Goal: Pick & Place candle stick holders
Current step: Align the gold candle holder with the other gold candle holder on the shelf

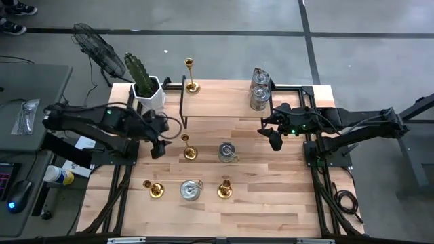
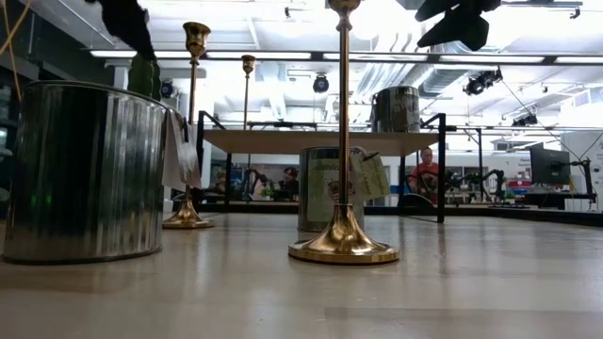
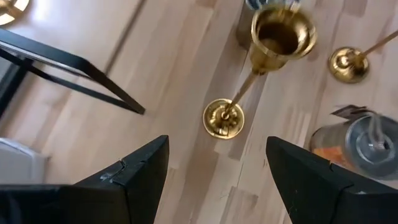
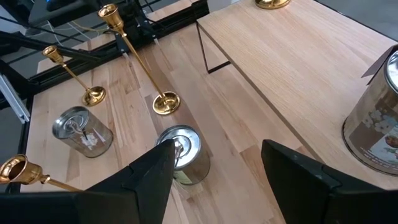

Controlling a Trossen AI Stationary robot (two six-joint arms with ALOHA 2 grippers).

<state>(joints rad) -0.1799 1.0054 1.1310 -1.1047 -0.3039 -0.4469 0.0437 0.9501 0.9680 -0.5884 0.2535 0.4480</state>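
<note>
Three gold candle stick holders stand on their round bases on the table: one [image 1: 188, 149] mid-table, two [image 1: 154, 189] [image 1: 224, 188] nearer the front. A further gold one [image 1: 191, 76] stands on the raised shelf [image 1: 224, 102]. Silver lidded tins sit on the table [image 1: 227, 152] [image 1: 190, 190] and on the shelf [image 1: 258, 98]. My left gripper [image 1: 159, 146] hangs open just left of the mid-table gold holder [image 3: 224, 118], touching nothing. My right gripper [image 1: 274, 139] hangs open at the table's right, the silver tin [image 4: 183, 152] beyond its fingers.
A white hexagonal pot with a green cactus [image 1: 146, 87] stands at the far left corner, close to my left arm. The shelf's black frame legs [image 3: 74, 68] stand near the left gripper. Bare wood lies along the front edge [image 1: 271, 217].
</note>
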